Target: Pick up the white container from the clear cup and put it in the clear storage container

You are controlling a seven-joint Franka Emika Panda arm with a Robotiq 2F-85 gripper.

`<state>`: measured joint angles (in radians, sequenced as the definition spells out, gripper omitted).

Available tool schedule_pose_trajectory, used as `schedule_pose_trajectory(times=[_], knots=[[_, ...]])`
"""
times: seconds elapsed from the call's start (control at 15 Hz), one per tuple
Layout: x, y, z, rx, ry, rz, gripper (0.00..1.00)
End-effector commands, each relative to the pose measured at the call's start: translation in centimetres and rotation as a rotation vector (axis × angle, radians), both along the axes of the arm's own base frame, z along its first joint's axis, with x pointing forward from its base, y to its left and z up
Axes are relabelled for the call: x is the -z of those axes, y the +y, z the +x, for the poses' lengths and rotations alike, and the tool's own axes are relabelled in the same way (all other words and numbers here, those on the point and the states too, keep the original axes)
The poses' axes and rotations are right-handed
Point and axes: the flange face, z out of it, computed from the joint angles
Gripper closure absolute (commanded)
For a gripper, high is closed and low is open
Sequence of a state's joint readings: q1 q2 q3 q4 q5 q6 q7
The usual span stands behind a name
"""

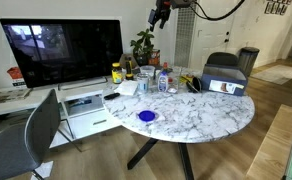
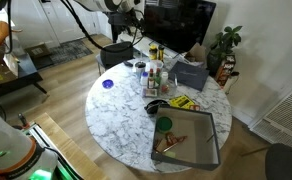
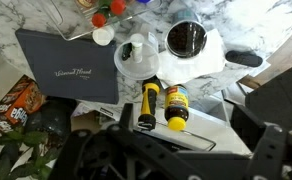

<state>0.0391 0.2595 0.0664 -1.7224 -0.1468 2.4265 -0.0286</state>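
In the wrist view a clear cup with a white container inside it stands on the marble table, beside a grey box. The cup stands among a cluster of bottles at the table's back in an exterior view. An open grey box sits at the table's near edge with a reddish item inside. My gripper hangs high above the table, far over the cup. Its dark fingers stand wide apart with nothing between them.
A yellow bottle and a yellow-black flashlight lie next to the cup, and a black round object is behind it. A blue lid, a green disc and a yellow-black item lie on the table. A TV and a plant stand nearby.
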Motion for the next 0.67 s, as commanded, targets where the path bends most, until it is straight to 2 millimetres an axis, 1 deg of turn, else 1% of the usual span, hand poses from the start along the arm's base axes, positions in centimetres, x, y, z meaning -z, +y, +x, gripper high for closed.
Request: schedule_pose_trajectory(times=[0.0,0.2,0.4,0.6], knots=[[3.9,-1.2,4.5,-0.003,0.044,-0.037,0.0],[7.5,-1.9,7.4,-0.026,0.101,-0.03,0.0],[11.2,-2.9,9.7,-0.064,0.146,-0.034,0.0],[14.1,-4.0,11.5,-0.065,0.17,-0.022,0.0]])
